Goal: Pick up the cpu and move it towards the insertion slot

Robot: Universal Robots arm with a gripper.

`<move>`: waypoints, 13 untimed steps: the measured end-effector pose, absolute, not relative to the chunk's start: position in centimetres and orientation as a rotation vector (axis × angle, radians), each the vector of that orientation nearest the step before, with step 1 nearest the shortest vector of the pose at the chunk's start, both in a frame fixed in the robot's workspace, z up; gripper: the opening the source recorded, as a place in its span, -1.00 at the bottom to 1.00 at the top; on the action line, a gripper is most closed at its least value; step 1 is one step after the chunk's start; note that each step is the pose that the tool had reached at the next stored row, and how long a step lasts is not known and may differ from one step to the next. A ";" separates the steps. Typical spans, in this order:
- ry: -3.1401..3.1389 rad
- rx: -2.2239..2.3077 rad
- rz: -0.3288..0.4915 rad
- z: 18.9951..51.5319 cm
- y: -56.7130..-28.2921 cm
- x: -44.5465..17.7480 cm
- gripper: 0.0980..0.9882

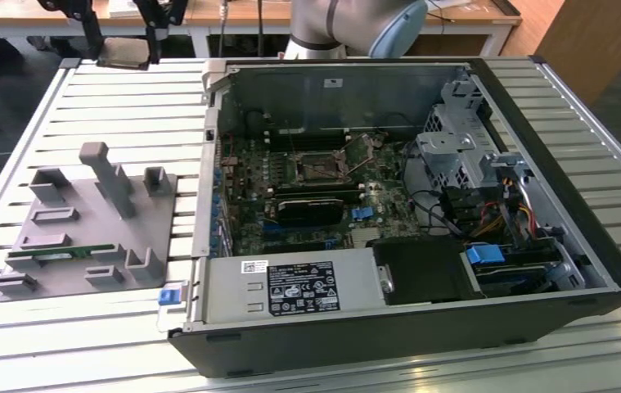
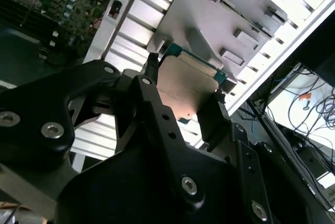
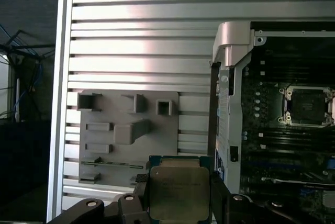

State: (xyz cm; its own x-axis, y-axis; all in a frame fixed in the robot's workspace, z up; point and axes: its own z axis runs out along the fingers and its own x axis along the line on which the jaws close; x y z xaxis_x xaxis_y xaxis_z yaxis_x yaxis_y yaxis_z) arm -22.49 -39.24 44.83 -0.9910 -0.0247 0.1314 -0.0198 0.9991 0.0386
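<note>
High above the table's far corner at the exterior view's left, my gripper (image 1: 124, 57) is shut on the cpu (image 1: 124, 47), a flat square chip with a silvery top. Both wrist views show the cpu (image 3: 179, 195) (image 2: 186, 93) clamped by its edges between two black fingers (image 3: 219, 200) (image 2: 212, 116), its thin green rim showing. The insertion slot (image 1: 317, 167) (image 3: 309, 104) is a dark square socket in a shiny bracket on the motherboard, inside the open computer case. The chip hangs well off to the side of the case, above the slatted table beside the grey holder.
A grey holder block (image 1: 70, 229) (image 3: 125, 130) with upright posts and a green memory stick (image 1: 65, 254) lies on the slatted metal table (image 1: 124, 123). The open case (image 1: 420, 327) has tall walls, a drive cage (image 1: 457, 147), cables and a power supply (image 1: 288, 291).
</note>
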 end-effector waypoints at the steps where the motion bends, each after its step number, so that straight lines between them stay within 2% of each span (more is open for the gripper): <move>1: -3.026 0.034 -0.056 44.8 -39.2 -22.5 0.00; 13: -3.155 0.041 -0.080 44.6 -39.1 -21.4 0.00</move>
